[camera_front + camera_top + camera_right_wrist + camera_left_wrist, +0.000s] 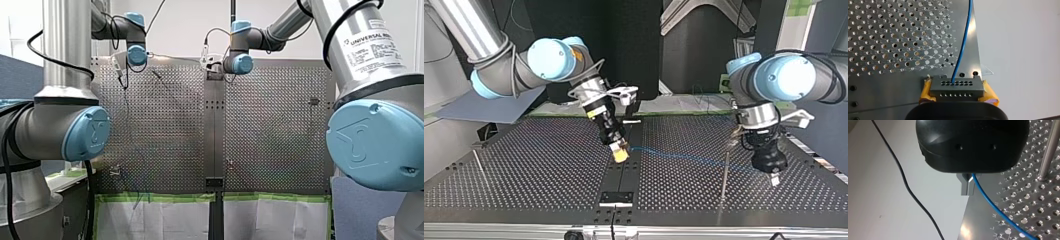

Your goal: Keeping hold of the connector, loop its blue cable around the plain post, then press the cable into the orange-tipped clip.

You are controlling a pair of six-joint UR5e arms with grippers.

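right claw [620, 153] was clamped on the grey connector [955, 86], yellow pads [925, 92] either side, low over the middle of the perforated surface [524, 165]. blue cable [963, 42] left the connector's upper row of holes and ran across the surface to the left claw [968, 187], whose metal fingers looked closed together with the cable pinched at their root. the plain post [1047, 152] stood upright near the left claw, not touching it, and i saw no wrap on it. my read: the loop step was set up but not done. next move would need the left claw to carry the cable round the post while the right kept the connector steady, without yanking it. couldn't pick out the orange-tipped clip in any view.
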